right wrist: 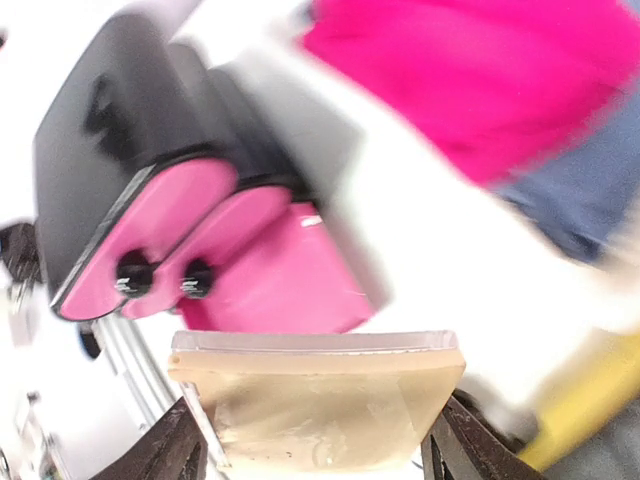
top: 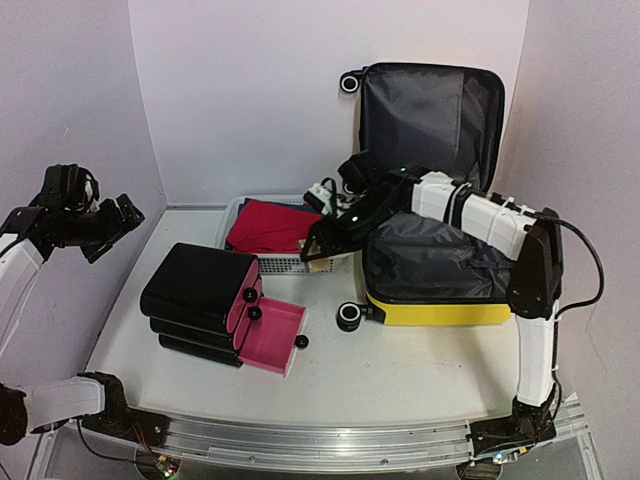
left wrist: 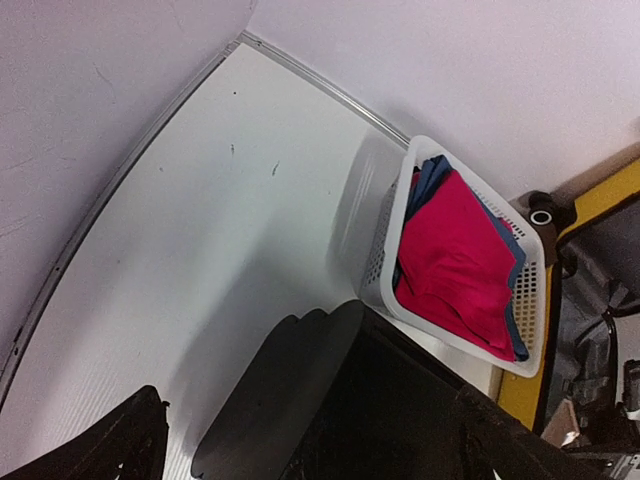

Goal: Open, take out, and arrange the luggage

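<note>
Gripping 1 box (right wrist: 318,395), right tool (top: 320,252) near 1 luggage (top: 440,312)

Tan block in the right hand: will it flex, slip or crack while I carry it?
Probably stiff: the tan block shows straight edges and square corners in the right hand. Its glossy clear top rim suggests hard plastic, so possibly slippery. It looks flat and thin, likely light.

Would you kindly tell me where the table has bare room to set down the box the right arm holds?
The widest bare patch of table lies in front of the suitcase, right of the pink tray. A second lies in the far left corner, behind the black case, left of the basket. It is crowded where basket, tray and suitcase wheel meet.
</note>
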`<state>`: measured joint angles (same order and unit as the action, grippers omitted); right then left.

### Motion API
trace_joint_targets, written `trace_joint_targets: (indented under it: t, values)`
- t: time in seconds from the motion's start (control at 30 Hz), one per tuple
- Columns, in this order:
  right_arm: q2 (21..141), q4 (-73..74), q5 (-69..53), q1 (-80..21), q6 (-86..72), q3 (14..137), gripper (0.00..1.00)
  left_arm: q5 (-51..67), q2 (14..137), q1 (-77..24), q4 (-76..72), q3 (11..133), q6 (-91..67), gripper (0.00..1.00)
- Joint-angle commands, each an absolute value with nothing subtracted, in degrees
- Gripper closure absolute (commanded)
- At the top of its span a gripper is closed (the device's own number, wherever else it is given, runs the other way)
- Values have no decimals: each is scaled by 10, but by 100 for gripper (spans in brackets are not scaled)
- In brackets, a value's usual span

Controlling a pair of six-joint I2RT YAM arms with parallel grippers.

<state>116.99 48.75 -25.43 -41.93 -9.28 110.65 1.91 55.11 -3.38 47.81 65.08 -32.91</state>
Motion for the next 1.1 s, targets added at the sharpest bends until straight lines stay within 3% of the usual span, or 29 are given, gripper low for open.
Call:
trace_joint_targets:
  t: [0.0,0.17,0.37,0.53,1.07]
  values:
    - [1205,439,-291,-462,-76,1149,50,77,545,-35,484,659,-294,3]
    - [1199,387,-308,-482,-67,1096,49,93,531,-35,465,674,-280,1]
    - [1152,263,-327,-484,-7,947,49,122,517,-34,463,681,-261,0]
    - [1157,196,-310,-496,64,878,49,161,436,-36,445,639,-229,0]
    - [1191,188,-263,-548,123,935,47,275,440,-45,425,595,-236,1]
